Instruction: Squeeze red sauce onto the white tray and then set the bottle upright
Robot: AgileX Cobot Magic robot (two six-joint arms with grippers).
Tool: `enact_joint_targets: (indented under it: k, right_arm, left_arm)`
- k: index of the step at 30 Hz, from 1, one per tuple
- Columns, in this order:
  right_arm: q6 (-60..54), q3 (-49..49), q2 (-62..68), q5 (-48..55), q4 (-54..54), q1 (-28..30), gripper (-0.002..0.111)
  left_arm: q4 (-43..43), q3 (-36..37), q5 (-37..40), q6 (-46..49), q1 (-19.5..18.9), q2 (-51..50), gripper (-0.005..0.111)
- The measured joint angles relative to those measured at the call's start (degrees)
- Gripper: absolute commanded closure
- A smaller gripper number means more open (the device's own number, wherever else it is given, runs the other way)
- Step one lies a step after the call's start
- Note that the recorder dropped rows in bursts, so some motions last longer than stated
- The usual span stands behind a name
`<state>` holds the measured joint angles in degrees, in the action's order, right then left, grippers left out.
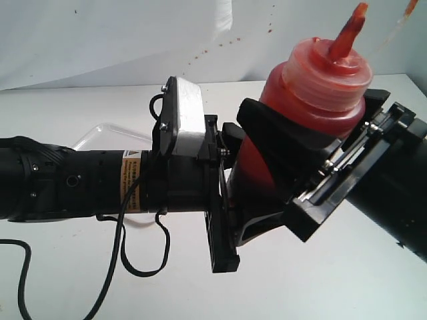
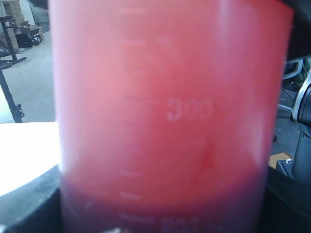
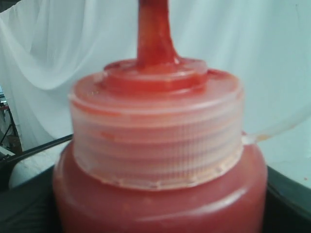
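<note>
Red-tinted translucent plastic forms the squeeze bottle (image 1: 308, 93), which is tilted with its pointed nozzle (image 1: 348, 33) aimed up and to the right in the exterior view. The left gripper (image 1: 250, 180) clamps the lower body of the bottle, with a black finger on each side of the graduated wall. The right gripper (image 1: 320, 123) clamps the upper body just below the ribbed collar (image 3: 155, 141), and its fingers also press against both sides. Both sets of jaws are partly closed at bottle width. A clear tether (image 1: 393, 27) runs off from the collar. The white tray (image 1: 93, 135) lies on the table (image 1: 333, 280) behind the left arm, mostly hidden and well apart from the bottle. Red specks mark the white backdrop (image 1: 220, 47).
</note>
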<state>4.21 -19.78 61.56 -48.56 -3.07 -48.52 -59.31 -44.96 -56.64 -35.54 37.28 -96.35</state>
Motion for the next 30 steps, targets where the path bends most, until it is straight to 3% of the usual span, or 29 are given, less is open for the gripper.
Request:
enact_joint_targets:
  k: [4, 8, 10, 15, 25, 30]
  right_arm:
    - [0.0, 0.0, 0.0, 0.0, 0.0, 0.0, 0.108]
    - [0.0, 0.0, 0.0, 0.1, -0.3, 0.0, 0.108]
    - [0.2, 0.0, 0.0, 0.7, -0.9, 0.0, 0.108]
    - [-0.8, 0.2, 0.4, 4.8, -3.9, 0.0, 0.108]
    - [-14.8, 0.2, 0.4, 4.7, -15.0, -0.1, 0.108]
    - [-25.6, 0.2, 0.4, 2.5, -28.0, -0.1, 0.108]
  left_arm:
    - [0.0, 0.0, 0.1, 0.0, 0.0, 0.0, 0.073]
    - [0.0, 0.0, 0.2, -0.2, 0.1, 0.0, 0.022]
    - [0.9, 0.0, -0.2, -1.8, 0.1, 0.0, 0.002]
    - [2.9, -0.2, -1.1, -7.0, 0.1, 0.2, 0.002]
    - [-3.3, -0.2, -0.6, -7.8, 0.1, 0.2, 0.002]
    - [-5.7, -0.2, -0.4, -7.9, 0.1, 0.2, 0.002]
